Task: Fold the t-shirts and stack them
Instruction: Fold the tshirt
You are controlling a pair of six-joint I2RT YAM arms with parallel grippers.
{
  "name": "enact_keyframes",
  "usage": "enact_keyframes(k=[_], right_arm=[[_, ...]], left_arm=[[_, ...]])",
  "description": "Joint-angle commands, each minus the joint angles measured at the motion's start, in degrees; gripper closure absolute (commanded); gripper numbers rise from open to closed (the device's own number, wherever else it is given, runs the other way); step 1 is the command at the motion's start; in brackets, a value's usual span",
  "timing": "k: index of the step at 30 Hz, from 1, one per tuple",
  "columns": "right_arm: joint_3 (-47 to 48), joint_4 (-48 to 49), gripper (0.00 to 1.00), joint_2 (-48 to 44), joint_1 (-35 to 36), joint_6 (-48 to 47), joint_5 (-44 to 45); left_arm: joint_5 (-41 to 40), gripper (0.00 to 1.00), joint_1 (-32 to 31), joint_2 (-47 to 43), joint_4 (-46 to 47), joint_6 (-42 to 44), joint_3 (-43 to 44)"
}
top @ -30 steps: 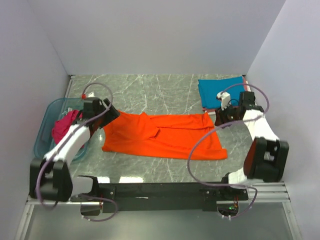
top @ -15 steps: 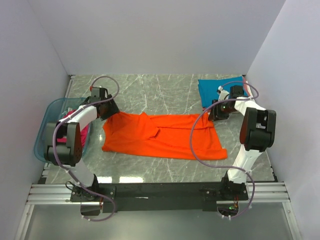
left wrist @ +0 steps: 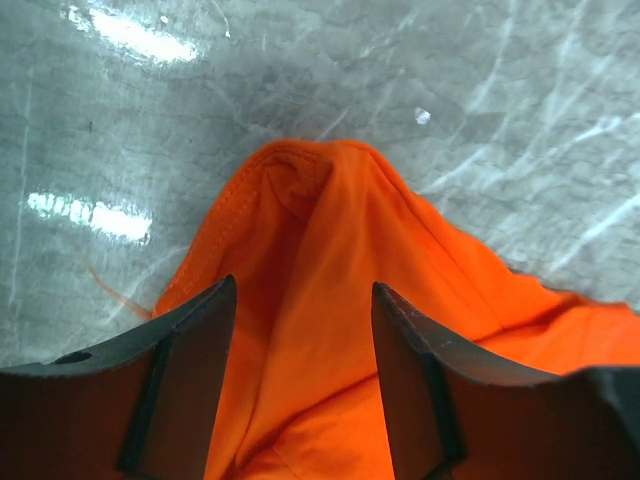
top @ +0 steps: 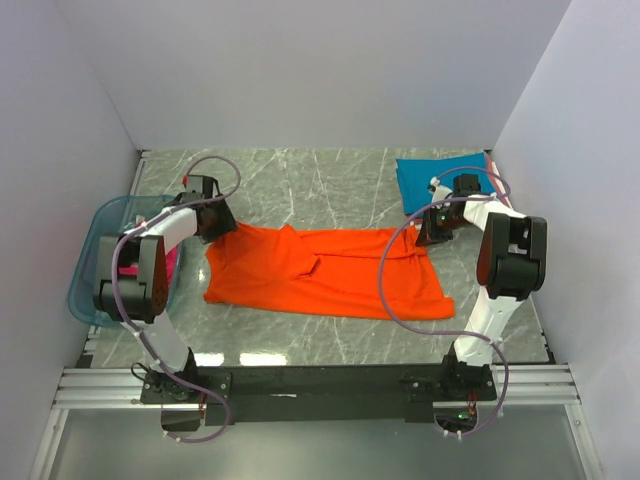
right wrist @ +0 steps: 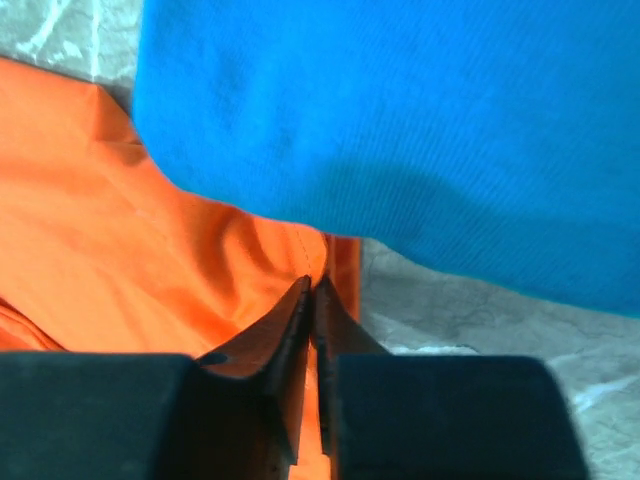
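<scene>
The orange t-shirt (top: pixel 330 270) lies folded lengthwise on the worktop (top: pixel 300 180) between the two claws, with the edge of a layer showing on top. The left claw (top: pixel 208 218) sits at the shirt's far left corner. In the left wrist view its fingers (left wrist: pixel 190 370) stand apart, a raised peak of orange cloth (left wrist: pixel 330 250) between them and just ahead of the tips, not yet pinched. The right claw (top: pixel 437 225) is at the opposite far corner. Its fingers (right wrist: pixel 290 330) are pressed together, and they appear to be clamped on the orange hem (right wrist: pixel 120 250), though the pinch itself is partly hidden.

Just beyond the right claw lies the teal blue t-shirt (top: pixel 435 180), already folded – it fills the upper part of the right wrist view (right wrist: pixel 400 120) and overlaps the orange edge there. It looks like the start of the stack. Behind the left claw, along its own arm, the blue tub (top: pixel 90 270) holds a magenta t-shirt (top: pixel 172 263) waiting its turn.

So the task seems early: one shirt folded, the orange one partly folded and being gripped at its corners, and at least the magenta one untouched – folding and stacking of both remain.
</scene>
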Motion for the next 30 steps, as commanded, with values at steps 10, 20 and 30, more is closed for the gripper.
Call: enact_keyframes(k=[10,20,30], right_arm=[[-3.5,0.3,1.0,-4.8,-0.1,-0.9,-0.3],[-11.9,1.9,1.0,-12.1,-5.7,3.9,0.7],[-21.0,4.4,1.0,-22.2,-8.1,12.1,-1.1]], left_arm=[[0.6,0.69,0.1,7.9,-2.9,2.1,8.2],[0.3,0.87,0.1,16.3,-6.4,3.7,18.3],[1.9,0.88,0.2,27.7,-11.2,5.2,36.4]])
